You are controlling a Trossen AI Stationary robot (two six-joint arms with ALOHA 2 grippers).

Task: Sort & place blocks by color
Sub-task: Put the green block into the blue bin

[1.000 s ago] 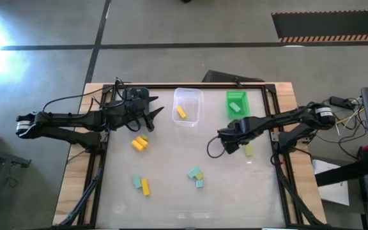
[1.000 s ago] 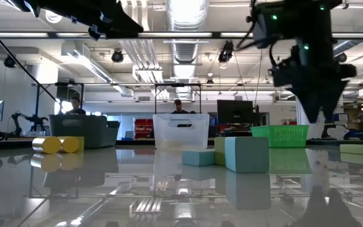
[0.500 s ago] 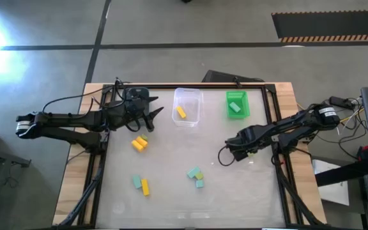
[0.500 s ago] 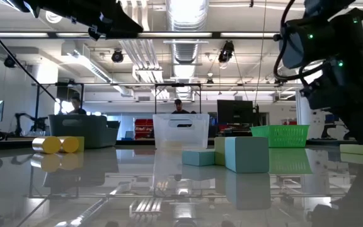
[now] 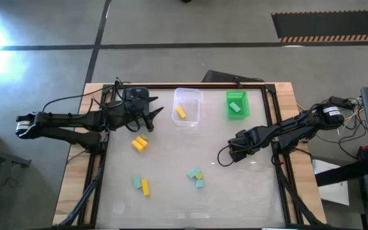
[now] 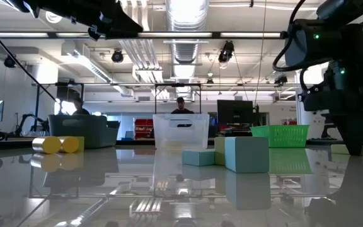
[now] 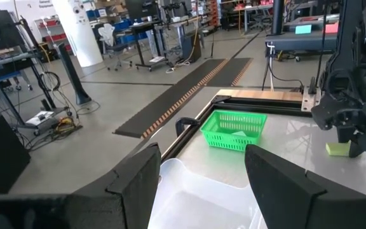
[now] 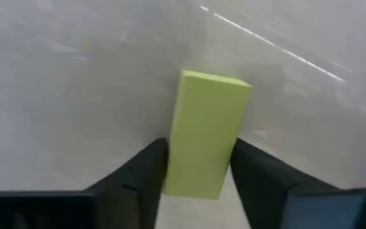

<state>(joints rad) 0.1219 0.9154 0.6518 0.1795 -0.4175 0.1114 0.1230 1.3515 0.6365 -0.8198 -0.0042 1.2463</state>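
Main risk, as a judgement: the right gripper (image 8: 196, 175) straddles only the near end of the pale yellow-green bar (image 8: 206, 133). Fingers sit close on both sides, not clearly clamped; closing off-centre could twist the bar or let it slip on the glossy table (image 5: 171, 198).

Near to far: a yellow and a teal block (image 5: 141, 184) lie near left, a teal-green cluster (image 5: 196, 174) near centre. The right arm reaches in low at mid right, gripper on the bar. Two yellow blocks (image 5: 138, 144) lie left of centre. The left gripper (image 7: 202, 175) hovers at far left, fingers spread, empty, facing the clear bin (image 5: 188, 106) and green bin (image 5: 237, 105).
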